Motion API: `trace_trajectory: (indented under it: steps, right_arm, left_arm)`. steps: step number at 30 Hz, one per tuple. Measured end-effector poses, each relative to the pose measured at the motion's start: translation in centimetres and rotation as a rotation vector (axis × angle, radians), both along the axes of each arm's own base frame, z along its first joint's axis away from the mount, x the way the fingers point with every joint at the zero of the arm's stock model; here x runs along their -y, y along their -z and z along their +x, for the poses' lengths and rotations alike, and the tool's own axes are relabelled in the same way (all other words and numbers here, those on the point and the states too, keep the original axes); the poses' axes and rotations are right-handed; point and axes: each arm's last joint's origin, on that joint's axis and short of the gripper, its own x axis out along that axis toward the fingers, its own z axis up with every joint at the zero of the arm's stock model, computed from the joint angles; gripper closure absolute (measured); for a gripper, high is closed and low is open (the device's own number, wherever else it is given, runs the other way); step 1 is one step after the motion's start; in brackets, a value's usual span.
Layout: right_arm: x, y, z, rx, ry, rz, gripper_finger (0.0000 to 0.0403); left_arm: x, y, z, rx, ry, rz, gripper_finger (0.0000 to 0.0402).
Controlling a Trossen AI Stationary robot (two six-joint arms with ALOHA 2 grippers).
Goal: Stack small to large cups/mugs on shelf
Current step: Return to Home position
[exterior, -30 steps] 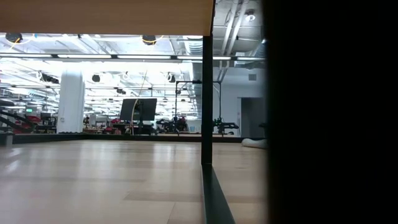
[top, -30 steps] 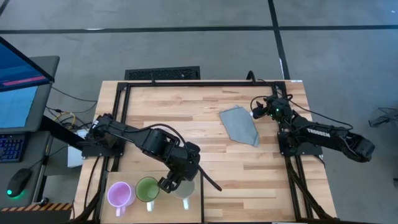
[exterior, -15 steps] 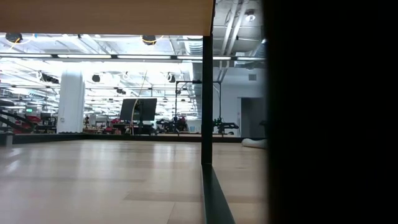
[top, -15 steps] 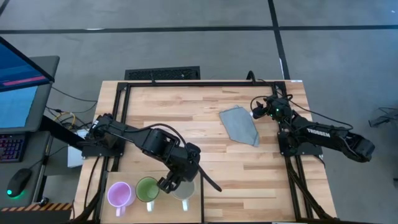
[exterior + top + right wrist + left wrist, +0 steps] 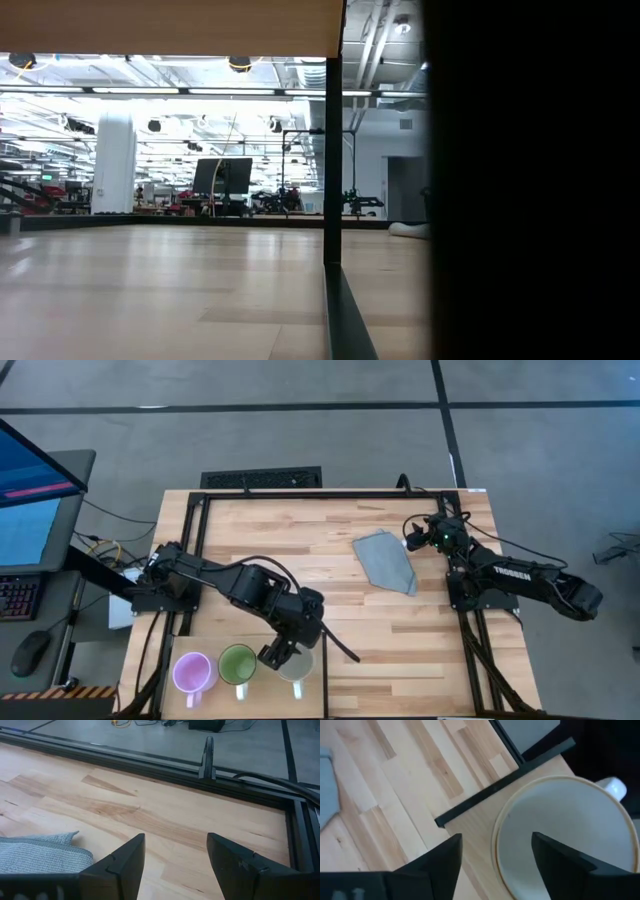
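Along the near edge of the shelf (image 5: 212, 642) stand the purple mug (image 5: 190, 673), green mug (image 5: 237, 664) and, by the right edge, white mug (image 5: 298, 668), side by side, none nested. Over the white mug hangs the left gripper (image 5: 281, 652), fingers apart astride its rim, clamping nothing. Placing looks done; only the arm's retreat seems left. Beside the cloth (image 5: 385, 563), near the right edge of the table (image 5: 360, 630), the right gripper (image 5: 415, 538) waits, fingers spread.

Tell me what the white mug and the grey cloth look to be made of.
The white mug looks like glazed ceramic: smooth cream inside with a soft sheen, thick rounded rim. The grey cloth looks like knitted or woven fabric, matte: fine ribbed texture, soft folded edge.
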Motion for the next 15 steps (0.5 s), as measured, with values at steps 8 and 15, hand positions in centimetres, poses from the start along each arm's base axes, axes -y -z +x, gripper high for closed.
trace_trajectory:
  steps: [8, 15]
  right_arm:
    - [0.0, 0.0, 0.0, 0.0, 0.0, 0.0, 0.0168]
    - [0.0, 0.0, 0.0, 0.0, 0.0, 0.0, 0.0168]
  left_arm:
    - [-0.04, 0.04, -0.07, -0.023, -0.039, -0.017, 0.0158]
    - [0.02, 0.05, -0.13, -0.048, -0.063, -0.049, 0.0157]
